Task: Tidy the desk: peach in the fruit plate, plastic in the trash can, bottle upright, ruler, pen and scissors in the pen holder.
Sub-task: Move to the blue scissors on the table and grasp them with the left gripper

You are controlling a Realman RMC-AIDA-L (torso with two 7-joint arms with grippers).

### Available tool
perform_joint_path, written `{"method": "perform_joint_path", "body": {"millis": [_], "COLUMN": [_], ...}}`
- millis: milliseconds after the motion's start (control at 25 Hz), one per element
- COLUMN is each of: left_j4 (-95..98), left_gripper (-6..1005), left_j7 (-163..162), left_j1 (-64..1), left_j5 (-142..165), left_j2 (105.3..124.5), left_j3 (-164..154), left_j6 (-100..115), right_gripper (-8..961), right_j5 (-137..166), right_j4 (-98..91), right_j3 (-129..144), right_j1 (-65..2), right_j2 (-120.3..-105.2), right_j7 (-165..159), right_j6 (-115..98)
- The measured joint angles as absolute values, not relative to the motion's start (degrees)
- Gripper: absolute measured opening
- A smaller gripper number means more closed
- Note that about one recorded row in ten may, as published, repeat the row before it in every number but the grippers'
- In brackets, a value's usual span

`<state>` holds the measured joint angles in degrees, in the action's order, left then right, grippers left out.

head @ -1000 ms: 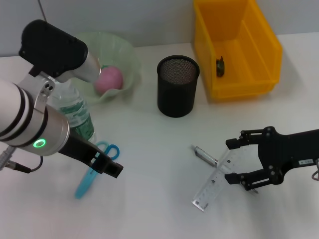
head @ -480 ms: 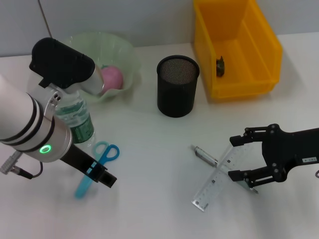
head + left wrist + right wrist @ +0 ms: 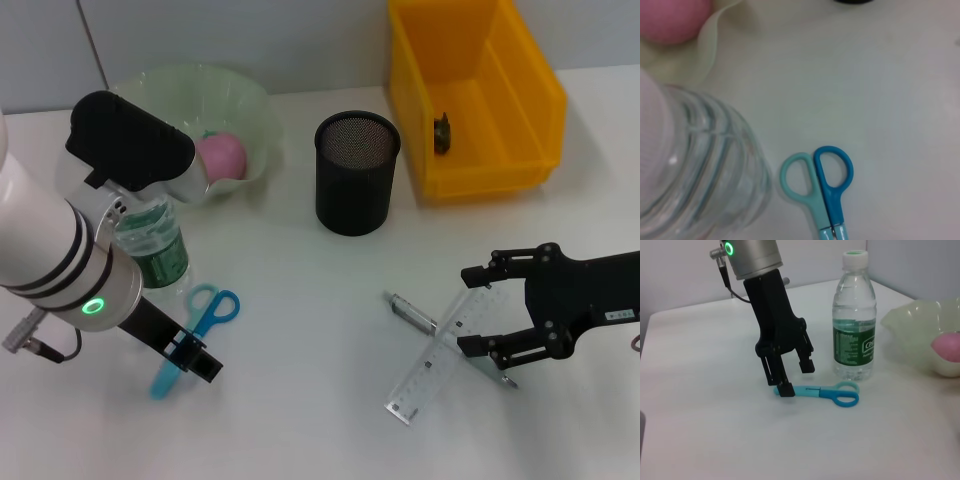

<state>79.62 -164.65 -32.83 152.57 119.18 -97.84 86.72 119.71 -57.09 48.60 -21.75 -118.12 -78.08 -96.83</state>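
Observation:
The blue-and-teal scissors (image 3: 197, 324) lie flat on the table; they also show in the left wrist view (image 3: 821, 189) and the right wrist view (image 3: 826, 392). My left gripper (image 3: 190, 356) is open, low over their blade end (image 3: 790, 376). The water bottle (image 3: 150, 247) stands upright beside it. The pink peach (image 3: 221, 157) lies in the green fruit plate (image 3: 250, 110). The clear ruler (image 3: 432, 365) lies across the pen (image 3: 410, 312). My right gripper (image 3: 479, 311) is open, with its fingers on either side of the ruler's far end. The black mesh pen holder (image 3: 357, 180) stands at the middle.
A yellow bin (image 3: 520, 100) at the back right holds a small dark object (image 3: 441, 133). The bottle (image 3: 854, 325) and the plate (image 3: 915, 335) stand close behind the scissors. The table's edge runs behind the left arm in the right wrist view.
My left arm has drawn back toward the table's front, bringing its gripper down over the scissors' blade end. The right gripper has shifted slightly to the right by the ruler.

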Motion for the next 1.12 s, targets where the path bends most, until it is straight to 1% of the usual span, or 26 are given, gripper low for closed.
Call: {"method": "perform_joint_path", "body": {"millis": [1000, 1120], "left_j4": [73.6, 73.4], "left_gripper": [667, 625], "left_j7": [-163.4, -163.3], "left_j1": [-35.4, -35.4], "left_j5": [153.8, 154.0], "left_j2": [119.18, 119.18], "left_j3": [-99.1, -99.1], "left_j6": [85.4, 85.3], "right_gripper": [814, 814], "right_j5": [119.7, 119.7], "right_j4": [-57.1, -57.1], "right_j3": [48.5, 48.5], "right_j1": [-21.9, -21.9], "right_j2": [-118.39, -118.39], "right_j7": [-78.0, -78.0], "right_j6": [-96.1, -96.1]}}
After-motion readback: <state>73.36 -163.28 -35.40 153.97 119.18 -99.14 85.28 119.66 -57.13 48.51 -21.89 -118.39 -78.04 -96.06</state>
